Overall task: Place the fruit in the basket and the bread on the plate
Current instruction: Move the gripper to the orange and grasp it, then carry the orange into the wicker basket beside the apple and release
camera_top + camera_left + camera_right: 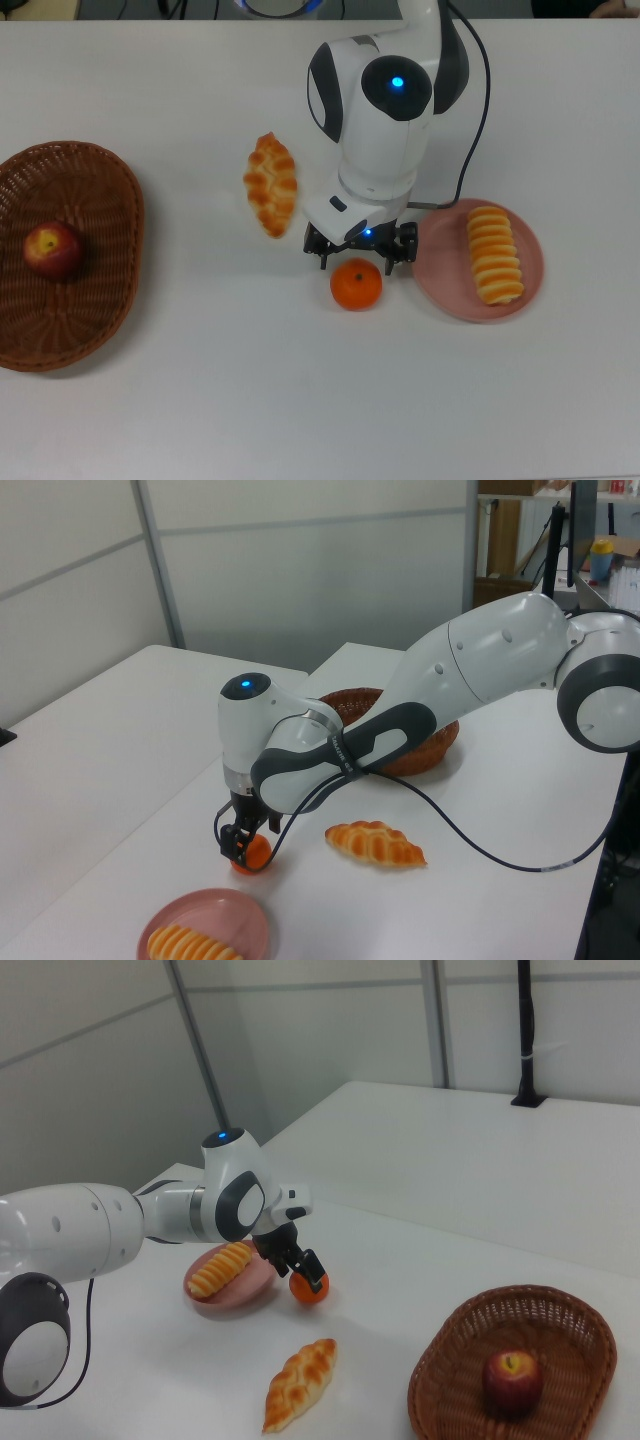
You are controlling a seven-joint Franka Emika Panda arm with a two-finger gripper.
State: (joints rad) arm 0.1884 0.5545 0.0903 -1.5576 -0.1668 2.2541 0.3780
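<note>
The orange tangerine lies on the white table between the braided pastry and the pink plate. My gripper is open and low over it, one finger on each side of its top; in the left view the fingers partly cover the tangerine. The ribbed roll rests on the plate. The red apple sits inside the wicker basket at the top view's left. In the right view my gripper meets the tangerine beside the plate.
A black cable runs from the arm across the table behind the plate. White wall panels stand past the table's edge in the left view and the right view.
</note>
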